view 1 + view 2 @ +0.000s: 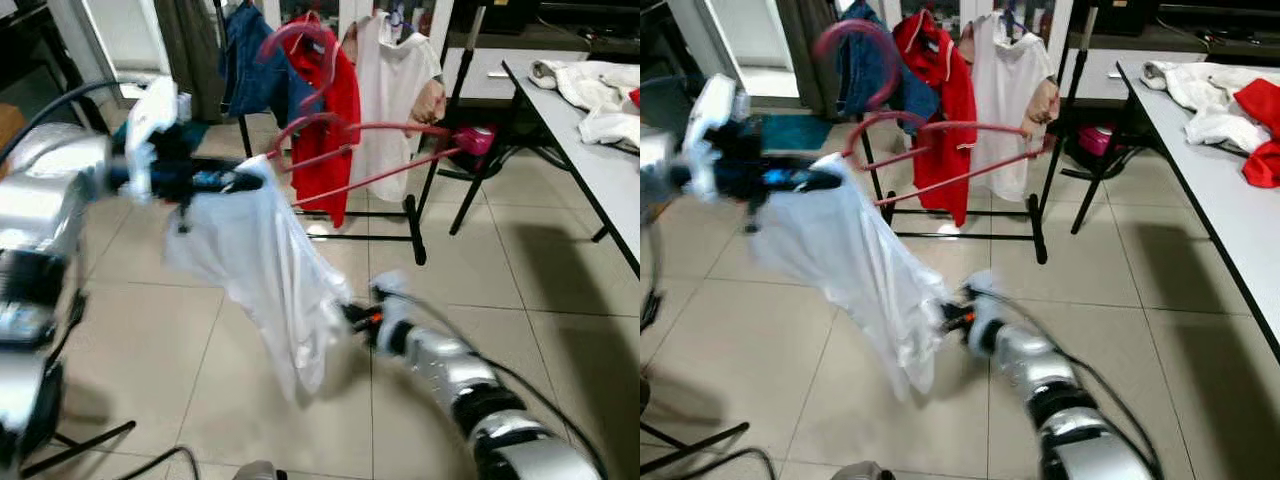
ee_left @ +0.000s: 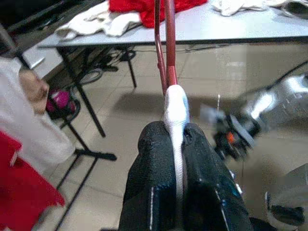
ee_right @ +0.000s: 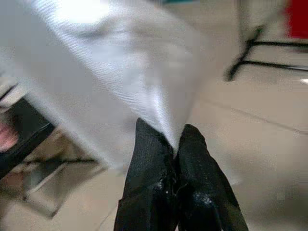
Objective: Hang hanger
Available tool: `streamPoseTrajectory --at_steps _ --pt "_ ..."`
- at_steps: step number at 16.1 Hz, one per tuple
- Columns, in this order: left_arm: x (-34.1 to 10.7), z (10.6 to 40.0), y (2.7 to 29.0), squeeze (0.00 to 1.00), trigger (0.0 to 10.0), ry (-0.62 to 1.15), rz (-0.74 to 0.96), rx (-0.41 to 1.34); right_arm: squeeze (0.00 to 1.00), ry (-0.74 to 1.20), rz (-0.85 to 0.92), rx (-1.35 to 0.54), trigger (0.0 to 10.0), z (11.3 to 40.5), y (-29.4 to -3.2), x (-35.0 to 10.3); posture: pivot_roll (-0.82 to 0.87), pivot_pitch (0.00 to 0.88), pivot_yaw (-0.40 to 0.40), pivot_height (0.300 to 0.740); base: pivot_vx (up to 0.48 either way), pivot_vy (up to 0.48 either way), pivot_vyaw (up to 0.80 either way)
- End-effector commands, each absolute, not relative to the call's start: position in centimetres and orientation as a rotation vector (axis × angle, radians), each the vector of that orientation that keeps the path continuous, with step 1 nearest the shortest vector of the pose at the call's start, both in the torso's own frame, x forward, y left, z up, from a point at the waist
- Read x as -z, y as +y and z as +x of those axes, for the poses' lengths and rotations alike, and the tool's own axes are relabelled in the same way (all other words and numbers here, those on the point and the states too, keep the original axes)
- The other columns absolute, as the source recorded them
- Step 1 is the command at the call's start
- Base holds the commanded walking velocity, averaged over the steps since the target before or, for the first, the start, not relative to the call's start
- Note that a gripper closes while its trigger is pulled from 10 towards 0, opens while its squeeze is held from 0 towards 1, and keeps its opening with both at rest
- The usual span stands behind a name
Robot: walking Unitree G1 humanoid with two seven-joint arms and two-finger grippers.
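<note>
Left eye view: you see the left gripper (image 1: 245, 180) raised at chest height on the robot's left, its two black fingers pressed together on the end of the red hanger (image 1: 370, 128) and on the white cloth wrapped over that end. The hanger extends from the gripper toward the robot's right, across in front of the clothes rack (image 1: 415, 215), with its hook (image 1: 300, 45) curving upward in front of the garments hung there. A white garment (image 1: 265, 275) is draped over the gripped end of the hanger and hangs down above the tiled floor (image 1: 520, 270).

In the left wrist view, you can confirm the clamp: the fingers (image 2: 154, 183) close on a fold of white fabric, and the red hanger rods (image 2: 168, 43) run straight out from between them.

The right gripper (image 1: 350, 312) is low, just beside the lower edge of the white garment. In the right wrist view, its fingers (image 3: 149, 183) are shut on a pinch of the white cloth, which spreads away from the fingertips.

On the rack behind, you see a blue garment (image 1: 255, 70), a red shirt (image 1: 335, 120) and a white shirt (image 1: 395, 90) hanging side by side. A grey table (image 1: 590, 150) stands on the robot's right with white clothing (image 1: 590, 85) heaped on it; the right eye view also shows a red item (image 1: 1262, 135) on the table. Both eye views are blurred around the arms.
</note>
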State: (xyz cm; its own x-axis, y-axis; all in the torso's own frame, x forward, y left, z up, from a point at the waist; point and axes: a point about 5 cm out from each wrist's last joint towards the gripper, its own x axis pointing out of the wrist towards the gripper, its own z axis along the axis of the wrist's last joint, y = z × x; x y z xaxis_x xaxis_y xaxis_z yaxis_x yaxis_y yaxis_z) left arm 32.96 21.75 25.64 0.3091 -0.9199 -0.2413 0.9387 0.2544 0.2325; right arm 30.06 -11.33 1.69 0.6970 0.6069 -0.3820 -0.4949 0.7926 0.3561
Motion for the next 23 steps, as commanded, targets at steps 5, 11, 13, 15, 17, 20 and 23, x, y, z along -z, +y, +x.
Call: streamPoseTrajectory --at_steps 5,11,13,15,17,20,23 --pt "-24.5 29.6 23.8 0.0 0.0 0.05 0.282 1.195 0.0 0.371 0.219 -0.188 0.0 31.8 -19.5 -3.5 0.04 0.0 0.051 0.74 0.0 0.0 0.0" --pt "-19.3 25.4 22.7 0.0 0.0 0.158 0.218 1.149 0.0 0.187 0.182 0.032 0.0 34.3 -24.1 -8.3 0.04 0.0 0.054 0.74 0.0 0.0 0.0" --pt "-18.6 24.9 23.4 0.0 0.0 0.205 0.243 1.081 0.0 0.142 0.182 0.053 0.0 35.0 -24.8 -9.7 0.04 0.0 0.051 0.74 0.0 0.0 0.0" --pt "-17.8 24.5 23.6 0.0 0.0 0.249 0.261 1.073 0.0 0.108 0.18 0.049 0.0 35.5 -25.1 -10.8 0.05 0.0 0.048 0.74 0.0 0.0 0.0" --pt "-16.5 24.1 23.7 0.0 0.0 0.321 0.296 1.067 0.0 0.075 0.179 0.032 0.0 36.0 -25.0 -11.8 0.04 0.0 0.051 0.74 0.0 0.0 0.0" --pt "-15.9 24.1 22.9 0.0 0.0 0.32 0.265 1.086 0.0 0.031 0.175 -0.036 0.0 36.6 -23.8 -12.8 0.04 0.0 0.054 0.74 0.0 0.0 0.0" --pt "-15.3 25.7 22.3 0.0 0.0 0.301 0.296 1.056 0.0 -0.006 0.137 -0.169 0.0 37.1 -21.5 -13.7 0.03 0.0 0.06 0.74 0.0 0.0 0.0"
